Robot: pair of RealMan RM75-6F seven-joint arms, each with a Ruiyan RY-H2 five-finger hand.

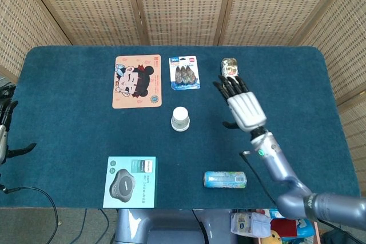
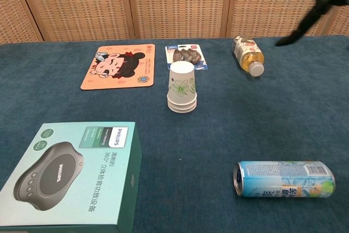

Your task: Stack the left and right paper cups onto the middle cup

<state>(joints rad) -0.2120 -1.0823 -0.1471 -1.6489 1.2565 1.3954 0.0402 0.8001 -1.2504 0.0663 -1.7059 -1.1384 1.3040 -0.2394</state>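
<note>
Woven cane screens stand behind a table [image 1: 68,141] covered in dark blue cloth. In the head view, the stack of paper cups [image 1: 179,119] stands at the centre of the frame, seen from above as one white circle. The right hand [image 1: 241,102] hangs right of centre, well apart from the stack, with its fingers straight and spread and nothing in them. At the left edge, dark fingers of the left hand [image 1: 7,135] show off the table; whether they are apart or closed I cannot tell.

In the chest view, the stack [image 2: 181,87] stands upside down at upper centre, with three rims showing one above another. I judge that both side cups already sit on the middle cup and nothing is left to stack. A lying can [image 2: 283,179] is at lower right.
</note>
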